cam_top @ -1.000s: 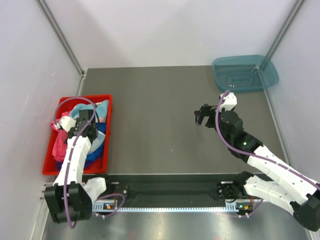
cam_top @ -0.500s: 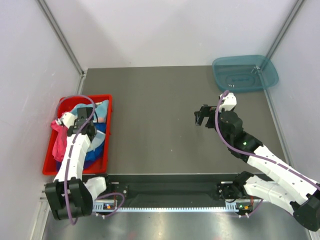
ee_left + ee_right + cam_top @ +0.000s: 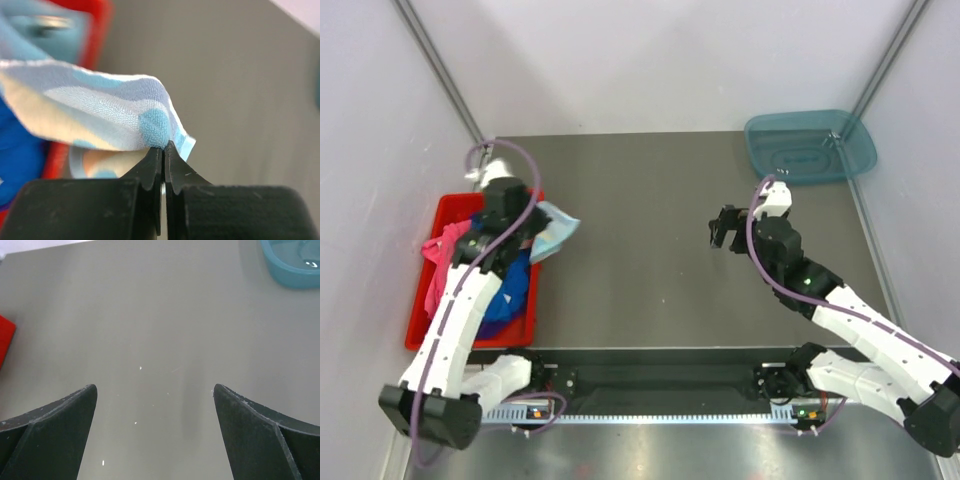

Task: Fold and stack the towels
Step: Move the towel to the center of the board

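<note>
Towels are mostly bunched in the red plastic bin at the left edge of the dark grey table. A pink terry towel lies against the bin's left side and a royal blue terry towel towards its right. A darker, perhaps purple, fold shows under the arm, but it is too hidden to be sure.

The light blue terry towel with coloured dots hangs over the bin's right rim, partly above the table. The left gripper has its fingers pressed together on this towel's hem, pinching only a thin edge near a corner.

The step in hand looks like drawing this one towel out to the open table for folding. With so slight a hold, a slow, high lift would suit, so the cloth clears the rim without dragging the others. Then it can be laid flat near the middle.

Further right, the right gripper hovers over bare table with its fingers spread wide and nothing between them, well placed to take the free corner. The teal plastic tray sits at the far right corner.
</note>
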Tool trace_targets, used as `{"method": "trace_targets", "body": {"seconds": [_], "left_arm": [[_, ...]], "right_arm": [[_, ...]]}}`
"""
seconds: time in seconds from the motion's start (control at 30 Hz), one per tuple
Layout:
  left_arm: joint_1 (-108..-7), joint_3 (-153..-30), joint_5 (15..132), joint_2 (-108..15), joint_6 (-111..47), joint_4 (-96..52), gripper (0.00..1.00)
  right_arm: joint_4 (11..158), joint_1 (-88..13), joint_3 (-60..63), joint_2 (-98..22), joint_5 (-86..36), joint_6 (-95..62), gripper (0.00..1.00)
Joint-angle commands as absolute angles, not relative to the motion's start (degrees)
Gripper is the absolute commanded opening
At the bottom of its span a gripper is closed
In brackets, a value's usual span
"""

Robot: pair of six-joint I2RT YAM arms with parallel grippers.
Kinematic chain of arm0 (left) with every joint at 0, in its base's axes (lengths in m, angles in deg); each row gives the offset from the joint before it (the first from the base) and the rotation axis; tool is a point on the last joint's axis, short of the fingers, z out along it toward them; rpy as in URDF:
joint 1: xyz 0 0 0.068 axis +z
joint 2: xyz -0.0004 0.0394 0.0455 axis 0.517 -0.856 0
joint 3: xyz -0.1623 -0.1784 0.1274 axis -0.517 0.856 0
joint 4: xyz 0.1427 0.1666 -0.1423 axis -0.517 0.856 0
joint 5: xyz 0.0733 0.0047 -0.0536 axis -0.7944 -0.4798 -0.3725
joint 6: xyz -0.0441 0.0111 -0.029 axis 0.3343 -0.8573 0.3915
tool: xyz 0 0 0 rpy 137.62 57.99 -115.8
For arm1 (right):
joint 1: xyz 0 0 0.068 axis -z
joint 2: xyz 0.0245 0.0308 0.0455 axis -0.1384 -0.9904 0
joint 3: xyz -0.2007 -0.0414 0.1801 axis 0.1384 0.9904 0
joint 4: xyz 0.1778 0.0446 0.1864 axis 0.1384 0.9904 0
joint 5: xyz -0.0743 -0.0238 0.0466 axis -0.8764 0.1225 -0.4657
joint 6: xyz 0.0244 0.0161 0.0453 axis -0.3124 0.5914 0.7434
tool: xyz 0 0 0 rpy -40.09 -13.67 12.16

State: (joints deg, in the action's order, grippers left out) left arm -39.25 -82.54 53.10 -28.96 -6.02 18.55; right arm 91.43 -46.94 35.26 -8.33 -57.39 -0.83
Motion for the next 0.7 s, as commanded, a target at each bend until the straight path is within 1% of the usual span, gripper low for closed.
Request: {"method": "trace_targets", "body": {"seconds": [0.0,0.03,0.07,0.13,0.17,0.2,0.23,0.3,0.33,0.4,0.43,0.53,0.67], "left_arm": [[-51.76,-87.97,52.83,-33.88,-7.51,17.07,0.00],[-54.31,-88.50,52.83,-35.20,-7.07,16.73,0.00],[-59.82,-88.68,52.40,-37.38,-6.89,15.94,0.00],[-65.47,-89.21,49.59,-39.77,-5.66,14.53,0.00],[-70.72,-89.30,48.88,-41.61,-5.31,13.66,0.00],[-73.03,-89.04,47.83,-42.58,-4.26,13.12,0.00],[-77.41,-88.69,47.73,-43.46,-3.55,11.20,0.00],[-81.74,-86.67,48.08,-45.92,-1.53,8.74,0.00],[-86.11,-86.14,48.17,-47.06,-1.09,7.25,0.00],[-90.79,-86.04,47.30,-51.10,0.40,5.30,0.00],[-95.33,-86.31,46.34,-53.81,0.76,4.51,0.00],[-101.25,-87.54,47.19,-57.17,2.86,4.24,0.00],[-105.13,-83.87,50.27,-59.20,6.55,-0.23,0.00]], "right_arm": [[93.89,-47.42,28.56,-10.60,-61.15,0.72,1.00],[94.94,-47.33,27.59,-11.31,-62.72,1.16,1.00],[96.78,-47.16,26.53,-11.92,-63.26,1.34,1.00],[98.28,-46.20,23.98,-14.12,-65.10,1.25,1.00],[100.21,-45.41,23.19,-15.26,-65.63,1.51,1.00],[100.92,-44.61,22.14,-15.79,-65.29,2.04,1.00],[101.36,-42.52,21.87,-16.23,-64.68,2.13,1.00],[101.98,-39.87,22.39,-16.76,-61.44,3.01,1.00],[101.98,-36.99,22.83,-16.94,-59.94,3.36,1.00],[100.50,-34.07,24.75,-16.85,-55.30,3.89,1.00],[100.14,-31.62,25.46,-16.76,-53.70,4.24,1.00],[97.51,-28.79,27.66,-17.29,-48.42,4.68,1.00],[93.90,-28.79,30.03,-19.91,-44.20,4.77,1.00]]}}
